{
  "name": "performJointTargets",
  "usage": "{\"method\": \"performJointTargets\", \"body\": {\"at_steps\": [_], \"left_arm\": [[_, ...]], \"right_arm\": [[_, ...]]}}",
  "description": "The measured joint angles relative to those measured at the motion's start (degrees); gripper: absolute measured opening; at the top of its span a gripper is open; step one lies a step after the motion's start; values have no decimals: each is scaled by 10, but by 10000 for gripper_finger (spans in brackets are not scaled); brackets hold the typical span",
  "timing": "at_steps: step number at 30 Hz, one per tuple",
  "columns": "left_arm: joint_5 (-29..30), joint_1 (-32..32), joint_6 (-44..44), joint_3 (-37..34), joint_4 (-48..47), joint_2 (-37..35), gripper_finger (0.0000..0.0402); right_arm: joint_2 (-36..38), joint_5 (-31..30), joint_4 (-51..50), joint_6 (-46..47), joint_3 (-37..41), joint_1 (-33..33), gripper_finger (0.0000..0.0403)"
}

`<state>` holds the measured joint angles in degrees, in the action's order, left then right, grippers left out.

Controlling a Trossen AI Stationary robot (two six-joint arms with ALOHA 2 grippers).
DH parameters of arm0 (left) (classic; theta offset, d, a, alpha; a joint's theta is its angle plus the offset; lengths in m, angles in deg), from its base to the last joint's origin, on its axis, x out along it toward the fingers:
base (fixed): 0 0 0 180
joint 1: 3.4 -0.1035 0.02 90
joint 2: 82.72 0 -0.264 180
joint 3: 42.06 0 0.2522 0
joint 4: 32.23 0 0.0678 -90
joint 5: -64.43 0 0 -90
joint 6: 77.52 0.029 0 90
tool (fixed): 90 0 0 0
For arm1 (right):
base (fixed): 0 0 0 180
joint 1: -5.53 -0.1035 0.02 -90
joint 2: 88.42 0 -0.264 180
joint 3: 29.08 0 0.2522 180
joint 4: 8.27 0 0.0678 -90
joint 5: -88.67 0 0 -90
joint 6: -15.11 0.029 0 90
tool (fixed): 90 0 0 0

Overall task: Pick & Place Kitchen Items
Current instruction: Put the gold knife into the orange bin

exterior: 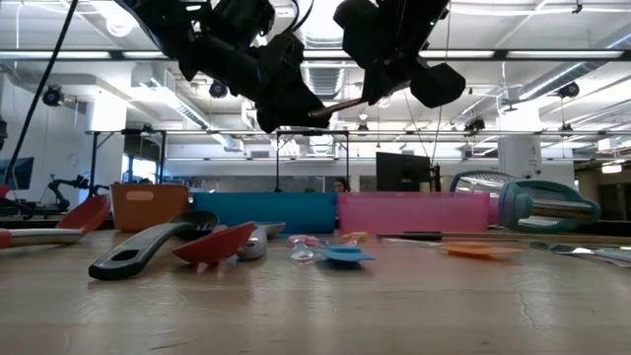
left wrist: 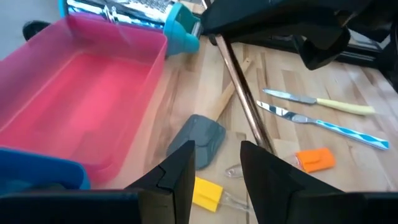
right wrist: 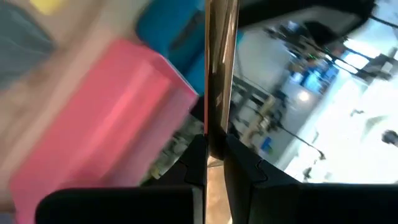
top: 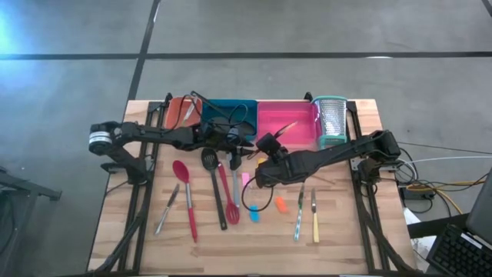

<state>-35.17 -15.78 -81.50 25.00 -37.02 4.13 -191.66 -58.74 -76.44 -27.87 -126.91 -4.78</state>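
My right gripper (right wrist: 214, 155) hangs above the middle of the table (top: 338, 246), shut on a slim copper-coloured utensil (left wrist: 244, 93). The utensil shows as a thin bar (exterior: 340, 106) between the two grippers in the low view. My left gripper (left wrist: 217, 171) hangs beside it, open, with nothing between its fingers. Below on the table lie a red spoon (top: 181, 175), a black slotted spoon (top: 211, 161), a red spatula (top: 230, 206), a grey spatula (left wrist: 198, 140), two knives (left wrist: 323, 118) and small blue (top: 254, 215) and orange (top: 280, 204) tools. My right gripper pinches the copper-coloured utensil's thin shaft (right wrist: 221, 118) between its two fingers. The utensil is lifted clear of the table and slants down toward my left gripper. The gripper's own body hides how far along the shaft the hold lies.
Orange (top: 181, 109), teal (top: 231, 111) and pink (top: 288, 123) trays stand in a row along the far edge. A metal grater with teal trim (top: 331, 119) lies at their right end. The two arms hang close together above the utensils.
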Motion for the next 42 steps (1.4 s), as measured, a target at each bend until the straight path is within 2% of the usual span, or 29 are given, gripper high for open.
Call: {"method": "performJointTargets", "body": {"at_steps": [3,7,12,20,26,37,40,42], "left_arm": [[-4,1,0,3,-10,-8,133],[-4,1,-1,4,-9,-10,133],[-14,2,-9,4,-10,-7,133],[-14,2,-10,4,-16,-7,133],[-14,2,-10,3,-19,-7,133],[-13,2,10,3,-21,-7,132],[-3,2,30,3,-21,-7,107],[3,2,34,4,-22,-7,68]], "right_arm": [[0,40,0,-4,3,0,18],[0,45,0,-5,8,1,18],[-5,-5,8,-12,9,6,18],[-16,-8,35,-27,9,6,18],[-16,-41,75,-36,9,6,18],[-15,-41,107,-65,9,4,18],[-15,-41,106,-65,9,5,18],[-15,-41,106,-65,9,5,18]]}}
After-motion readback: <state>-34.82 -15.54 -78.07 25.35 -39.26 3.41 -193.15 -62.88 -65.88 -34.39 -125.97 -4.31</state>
